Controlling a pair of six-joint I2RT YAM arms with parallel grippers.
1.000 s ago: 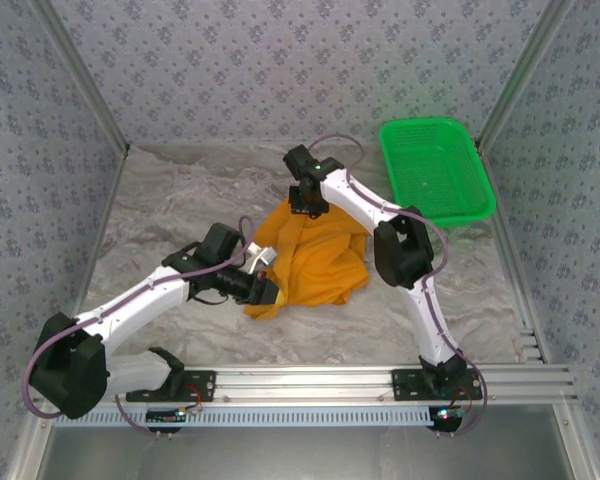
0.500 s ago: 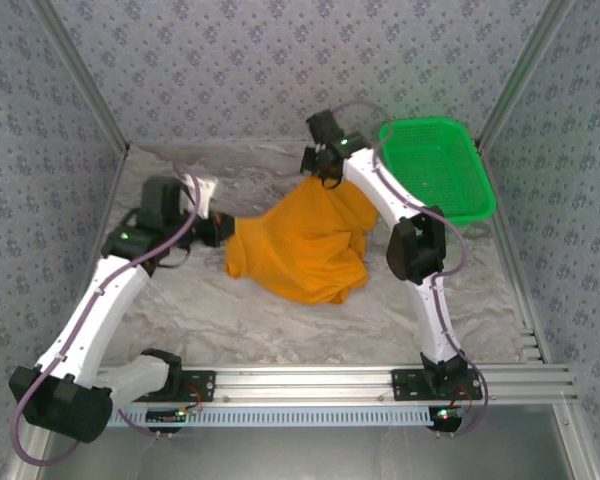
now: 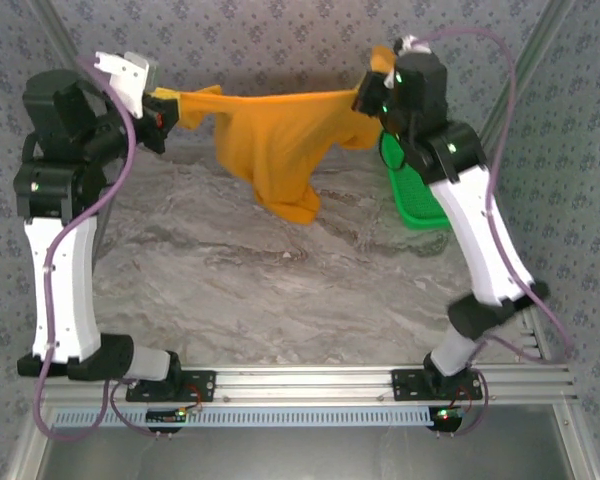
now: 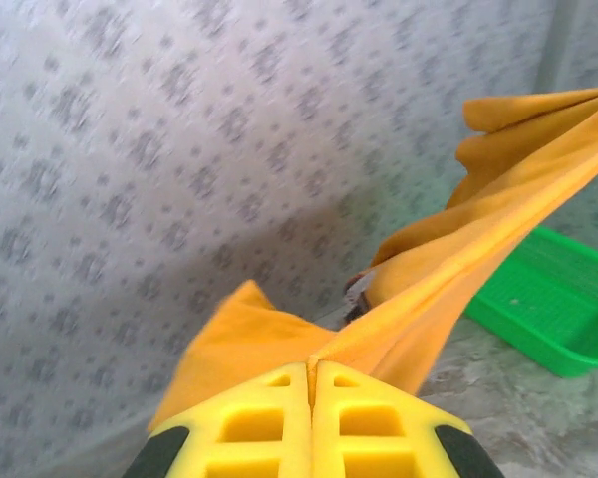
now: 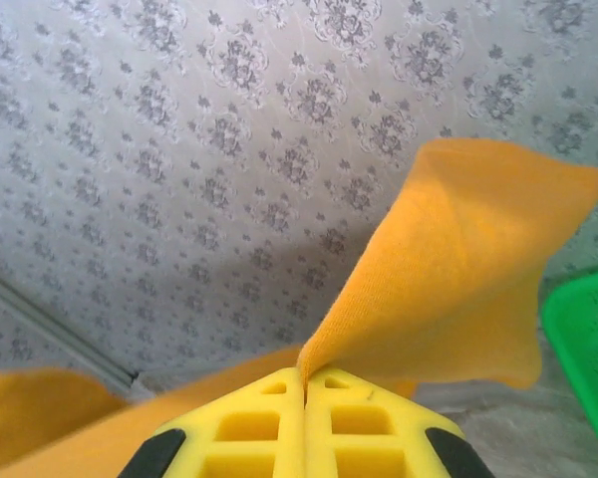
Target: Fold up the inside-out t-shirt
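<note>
The orange t-shirt (image 3: 280,140) hangs stretched in the air between both arms, high over the back of the table, its lower part drooping to a point. My left gripper (image 3: 172,108) is shut on its left end. My right gripper (image 3: 365,95) is shut on its right end. In the left wrist view the yellow jaws of the left gripper (image 4: 311,366) pinch a fold of the t-shirt (image 4: 458,269), which runs taut up to the right. In the right wrist view the right gripper (image 5: 304,374) clamps an edge of the t-shirt (image 5: 458,279). A small grey and dark printed patch is visible among the folds.
A green mesh basket (image 3: 412,190) sits at the back right, partly behind the right arm; the basket (image 4: 548,309) lies under the cloth in the left wrist view. Patterned walls (image 3: 270,40) close the back and sides. The marbled table (image 3: 280,290) lies below.
Both arms have risen and spread apart, lifting the t-shirt off the table from a crumpled heap into a taut span in the air.
</note>
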